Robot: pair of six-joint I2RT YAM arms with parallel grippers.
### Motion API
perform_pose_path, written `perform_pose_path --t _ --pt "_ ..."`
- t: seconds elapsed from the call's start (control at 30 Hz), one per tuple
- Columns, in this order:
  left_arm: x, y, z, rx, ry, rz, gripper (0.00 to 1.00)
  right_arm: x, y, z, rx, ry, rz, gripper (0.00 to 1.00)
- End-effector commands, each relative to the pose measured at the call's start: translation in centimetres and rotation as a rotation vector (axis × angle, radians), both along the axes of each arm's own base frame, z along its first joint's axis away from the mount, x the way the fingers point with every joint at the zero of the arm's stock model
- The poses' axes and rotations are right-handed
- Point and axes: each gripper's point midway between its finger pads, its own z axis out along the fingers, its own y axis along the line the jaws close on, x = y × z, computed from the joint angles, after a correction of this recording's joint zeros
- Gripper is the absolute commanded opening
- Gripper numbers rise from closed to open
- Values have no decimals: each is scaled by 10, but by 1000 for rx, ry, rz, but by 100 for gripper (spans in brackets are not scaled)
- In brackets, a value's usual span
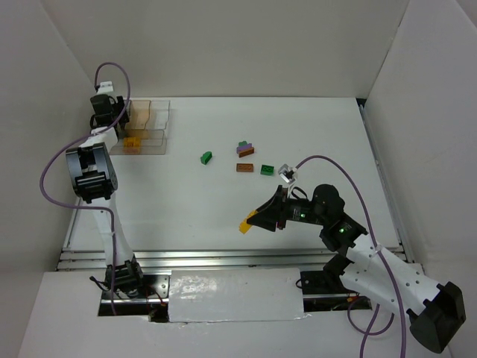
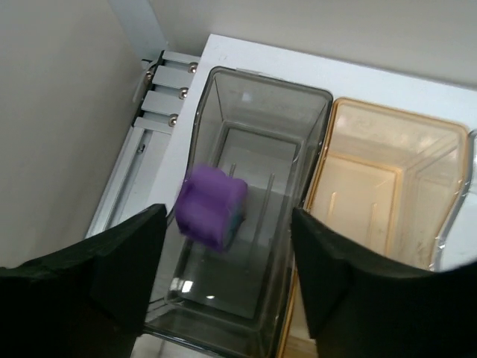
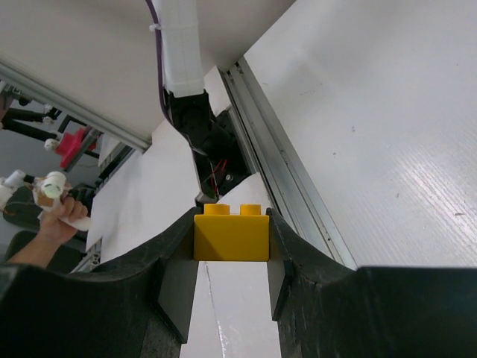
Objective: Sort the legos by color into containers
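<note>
Your white bench (image 1: 313, 134) carries the clear plastic organizer tray (image 1: 153, 140) at its far left, and both arms are mid-job.

The left hand (image 2: 227, 272) hangs over the tray with its jaws spread wide and nothing between them. The small purple brick (image 2: 212, 205) shows blurred inside the grey-clear cell (image 2: 261, 97); it is still falling. Hold that hand centred until the brick lies flat, then lift straight up so a finger does not clip the wall shared with the amber-tinted cell (image 2: 387, 134).

The right hand (image 1: 250, 222) is clenched on the yellow two-stud brick (image 3: 231, 237), low over the bench's near middle, well apart from the tray. Carry it high enough to clear the rim, give the left arm room first, and choose the cell already holding yellow.

Only the overhead view shows what is left: a green brick (image 1: 206, 157), a purple-topped cluster (image 1: 245, 149), a brown brick (image 1: 244, 167) and another green one (image 1: 267, 168). Only the left wrist view shows the purple brick.
</note>
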Motion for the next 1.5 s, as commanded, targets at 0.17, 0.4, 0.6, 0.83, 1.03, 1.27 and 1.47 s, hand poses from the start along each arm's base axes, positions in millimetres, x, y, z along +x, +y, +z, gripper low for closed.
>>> perform_pose_path --t 0.17,0.4,0.6,0.83,1.03,1.27,1.47 --pt "1 9 149 -108 -311 70 99 0 2 17 35 -58 14 0" --pt "-68 -73 317 -447 -596 -248 100 19 5 17 27 -35 -59 0" --pt "-191 -198 370 -848 -691 -725 100 31 4 51 83 -46 -121 0" --pt "-330 -338 337 -682 -382 -955 100 22 -1 85 160 -34 -115 0" --pt "-448 -387 301 -815 -243 -1293 98 -9 -3 119 270 -86 5 0" --pt "-505 -420 269 -861 -94 -1484 93 -25 3 143 355 -91 110 0" --pt "-509 -453 249 -821 18 -1515 91 -25 32 149 290 -85 167 0"
